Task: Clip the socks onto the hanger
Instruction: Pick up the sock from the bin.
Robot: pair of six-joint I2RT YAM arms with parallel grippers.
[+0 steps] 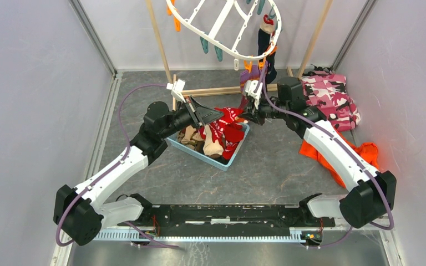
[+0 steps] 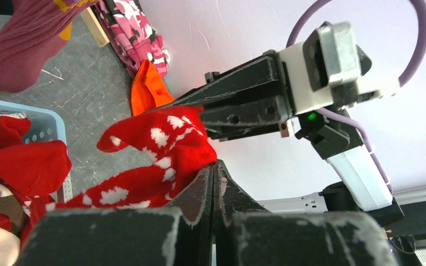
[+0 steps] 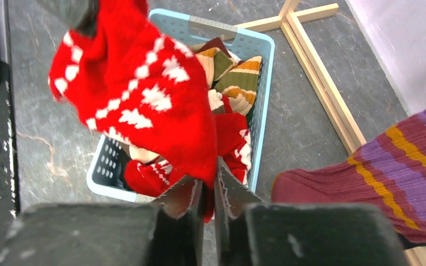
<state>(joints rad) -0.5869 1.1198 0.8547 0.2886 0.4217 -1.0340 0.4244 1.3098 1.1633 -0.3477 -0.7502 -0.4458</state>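
Observation:
A red sock with white patterns (image 1: 230,119) hangs stretched between both grippers above a light blue basket (image 1: 199,155). My left gripper (image 1: 217,113) is shut on one end of this red sock (image 2: 161,149), its fingertips (image 2: 213,166) pressed together. On the opposite edge of the red sock (image 3: 144,105), my right gripper (image 3: 209,185) is shut, with fabric pinched in the narrow gap. The white hanger (image 1: 220,23) hangs at the top, with a navy sock (image 1: 266,41) clipped to it. A purple sock with orange stripes (image 3: 388,172) dangles beside my right gripper (image 1: 249,114).
The basket (image 3: 260,94) holds more socks, red and beige-brown striped. A light wooden rack (image 1: 158,39) stands at the back, its base bar (image 3: 321,83) on the floor. A pink camouflage garment (image 1: 333,97) and an orange cloth (image 1: 360,152) lie at the right.

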